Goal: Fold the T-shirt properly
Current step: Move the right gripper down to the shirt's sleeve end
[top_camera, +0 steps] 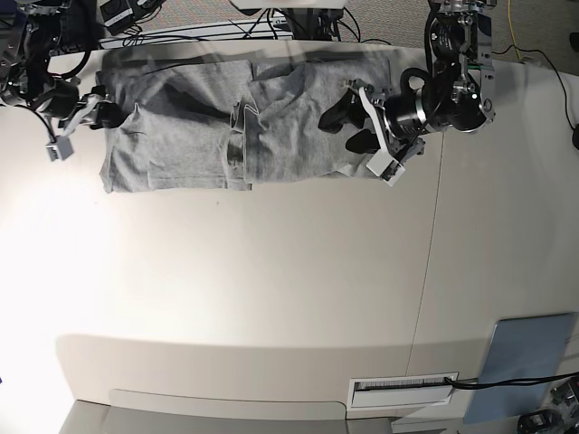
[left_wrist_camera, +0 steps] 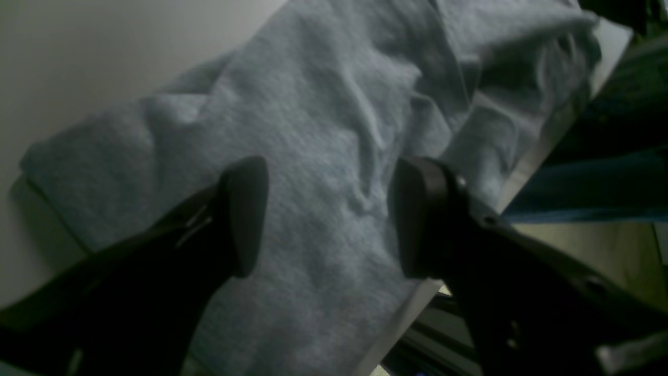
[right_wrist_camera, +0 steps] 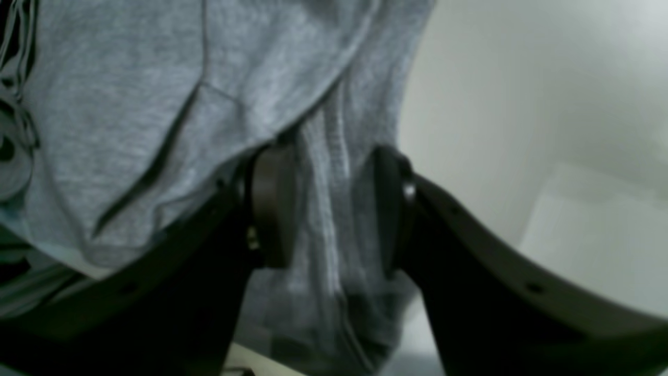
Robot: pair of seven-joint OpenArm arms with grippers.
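Observation:
The heather-grey T-shirt (top_camera: 181, 136) lies spread sideways along the far part of the white table (top_camera: 271, 289), creased, with a folded flap near its middle. My left gripper (top_camera: 346, 128) hovers over its right end. In the left wrist view the left gripper (left_wrist_camera: 331, 216) is open above the rumpled T-shirt (left_wrist_camera: 323, 104), with nothing between its fingers. My right gripper (top_camera: 101, 110) is at the shirt's left edge. In the right wrist view the right gripper (right_wrist_camera: 330, 206) has its jaws apart astride a raised ridge of the T-shirt (right_wrist_camera: 130, 104), and cloth drapes over one pad (right_wrist_camera: 271, 203).
The far table edge (left_wrist_camera: 527, 167) runs right beside the shirt, with dark clutter beyond it. Cables (top_camera: 208, 32) lie along the back. A grey-blue pad (top_camera: 529, 357) and a white slotted strip (top_camera: 403, 387) sit near the front right corner.

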